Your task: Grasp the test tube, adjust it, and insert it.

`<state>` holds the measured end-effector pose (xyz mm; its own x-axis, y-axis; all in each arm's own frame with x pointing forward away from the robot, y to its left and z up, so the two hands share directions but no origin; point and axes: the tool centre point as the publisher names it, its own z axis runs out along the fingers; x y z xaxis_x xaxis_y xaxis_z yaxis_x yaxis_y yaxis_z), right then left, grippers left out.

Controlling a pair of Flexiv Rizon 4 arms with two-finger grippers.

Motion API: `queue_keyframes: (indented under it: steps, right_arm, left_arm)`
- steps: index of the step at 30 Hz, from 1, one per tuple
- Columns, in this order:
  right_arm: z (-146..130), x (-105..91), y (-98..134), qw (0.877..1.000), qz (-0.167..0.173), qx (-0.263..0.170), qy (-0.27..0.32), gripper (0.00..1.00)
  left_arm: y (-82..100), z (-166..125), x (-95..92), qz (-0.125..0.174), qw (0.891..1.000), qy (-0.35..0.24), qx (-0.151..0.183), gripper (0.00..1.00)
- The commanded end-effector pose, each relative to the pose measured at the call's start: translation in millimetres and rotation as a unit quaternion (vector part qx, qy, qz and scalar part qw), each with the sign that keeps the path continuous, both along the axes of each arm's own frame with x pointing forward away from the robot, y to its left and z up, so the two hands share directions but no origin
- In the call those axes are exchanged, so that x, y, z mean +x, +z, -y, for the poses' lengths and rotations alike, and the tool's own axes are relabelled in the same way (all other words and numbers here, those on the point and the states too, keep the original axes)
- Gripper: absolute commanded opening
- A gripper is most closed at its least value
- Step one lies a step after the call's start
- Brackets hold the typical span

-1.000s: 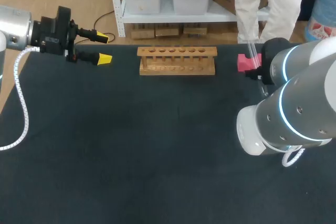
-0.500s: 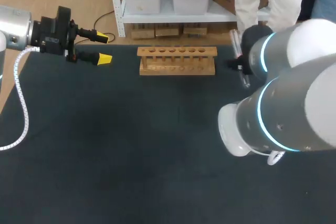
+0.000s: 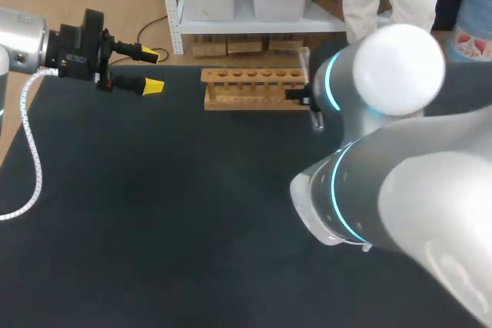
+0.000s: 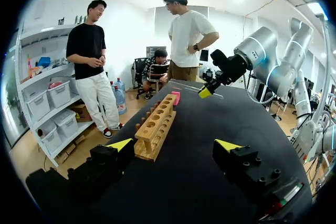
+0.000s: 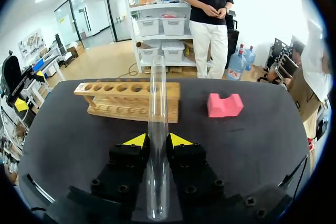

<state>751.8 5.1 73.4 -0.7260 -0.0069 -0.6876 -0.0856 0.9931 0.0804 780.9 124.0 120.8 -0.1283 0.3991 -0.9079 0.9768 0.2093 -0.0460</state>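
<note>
The right claw (image 5: 158,141) is clamped on the test tube (image 5: 156,129), a yellow tip pressing it from either side. The clear tube runs lengthwise between the fingers and points out ahead of them toward the wooden rack (image 5: 126,98). In the head view the tube (image 3: 316,117) sits just beside the rack's right end (image 3: 259,88), close to the far edge of the bench (image 3: 154,213). The left wrist view shows this claw (image 4: 206,92) holding the tube in the air past the rack's far end. A pink block (image 5: 224,104) lies on the bench beside the rack, apart from it and near the far edge.

The left claw (image 3: 151,70) holds nothing, its tips standing wide apart. It hangs at the far left corner of the bench, well apart from the rack's left end. A broad stretch of dark bench top shows between the rack and the near edge, and between the two claws.

A second ago the right arm stood at the right edge with the tube by the pink block. It has since swung inward to the rack's right end, and its bulk now hides the block from above. The left arm has not moved.
</note>
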Motion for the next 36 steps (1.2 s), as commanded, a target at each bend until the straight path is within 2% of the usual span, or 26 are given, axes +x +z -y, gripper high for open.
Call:
queue_keyframes:
  steps: [1,20,36]
  right_arm:
    - [-11,10.9,-6,1.0,-0.002,-0.009,-0.005,0.0]
    - [-15,48.5,-14,1.0,0.003,-0.003,-0.013,0.0]
    - [-20,55.9,-27,1.0,-0.015,0.007,-0.007,0.0]
  left_arm:
    - [-0.9,-1,-1.5,0.002,1.0,0.001,-0.001,1.0]
    - [-0.9,-1,-1.5,0.002,1.0,0.001,-0.001,1.0]
    - [-0.9,-1,-1.5,0.002,1.0,0.001,-0.001,1.0]
